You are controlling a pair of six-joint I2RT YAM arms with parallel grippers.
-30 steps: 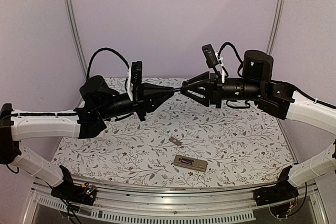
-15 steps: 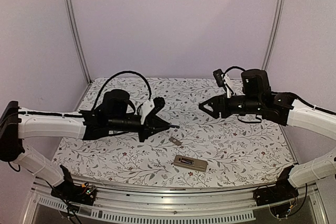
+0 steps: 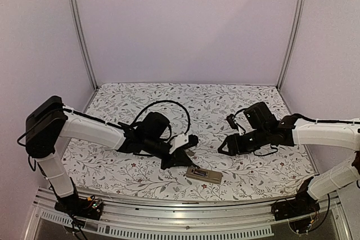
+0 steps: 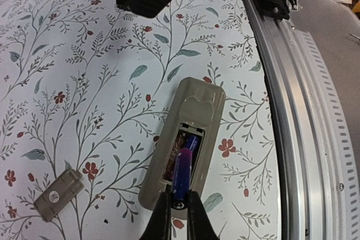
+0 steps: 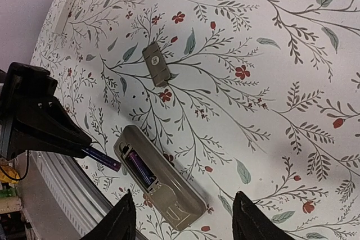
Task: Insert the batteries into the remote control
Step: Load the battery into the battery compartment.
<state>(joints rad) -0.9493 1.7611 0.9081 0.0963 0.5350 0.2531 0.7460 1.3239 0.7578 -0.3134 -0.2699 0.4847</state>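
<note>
**Op:** Status, left to right?

**Eng:** Your left arm (image 3: 90, 130) reaches low across the worktop (image 3: 259, 170), toward its near edge. Your left gripper (image 4: 179, 209) is clamped on a battery (image 4: 181, 170). The battery is a slim purple-blue cylinder, pinched at its back end, with most of its length sticking out past the fingertips.

**Op:** Where's that battery against the remote?

**Eng:** In your left wrist view it lines up over the open bay of the remote (image 4: 197, 102). In your right wrist view its free tip sits just beside the corner of the remote's end. I can't tell if it touches the casing.

**Op:** Remote position?

**Eng:** It lies flat on the worktop, back side up with the bay open. It's close to the near edge, about mid-width, with its long axis roughly along the metal rail (image 4: 304, 139). A second battery (image 5: 139, 168), also purple, lies inside the bay along one side.

**Op:** Cover?

**Eng:** The battery cover (image 4: 58, 195) is a small tan piece lying flat on the worktop. It's apart from the remote, on the side away from the near edge. Nothing grips it.

**Op:** Right side?

**Eng:** Your right gripper (image 5: 183, 206) is released, with the fingers spread and gripping nothing. It hangs low over the worktop near the remote's right end, not touching it, and it points back toward your left gripper. Your right wrist view shows the remote, the cover and the held battery all in one shot.
</note>
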